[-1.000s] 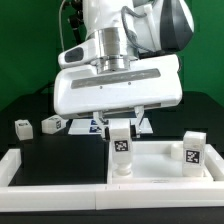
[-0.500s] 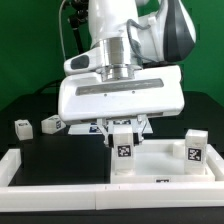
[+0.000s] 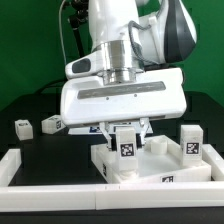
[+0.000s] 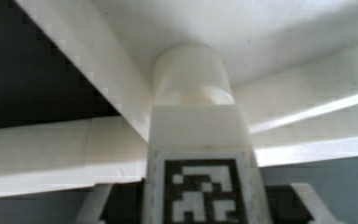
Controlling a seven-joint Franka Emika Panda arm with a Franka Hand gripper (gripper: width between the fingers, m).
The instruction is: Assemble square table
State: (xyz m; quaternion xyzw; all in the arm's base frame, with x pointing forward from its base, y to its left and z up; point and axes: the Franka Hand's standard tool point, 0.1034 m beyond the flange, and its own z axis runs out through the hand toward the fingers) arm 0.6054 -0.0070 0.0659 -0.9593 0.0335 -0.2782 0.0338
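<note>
Square table slab [image 3: 160, 160] lies inside the white border rail [image 3: 40, 165]. My gripper [image 3: 127, 136] clamps a tagged leg [image 3: 127, 151] upright at the slab's corner toward the exterior view's left; a second leg [image 3: 190, 144] stands opposite.

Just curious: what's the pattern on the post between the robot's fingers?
The leg is white with a black-and-white square tag, clearest in the wrist view.
</note>
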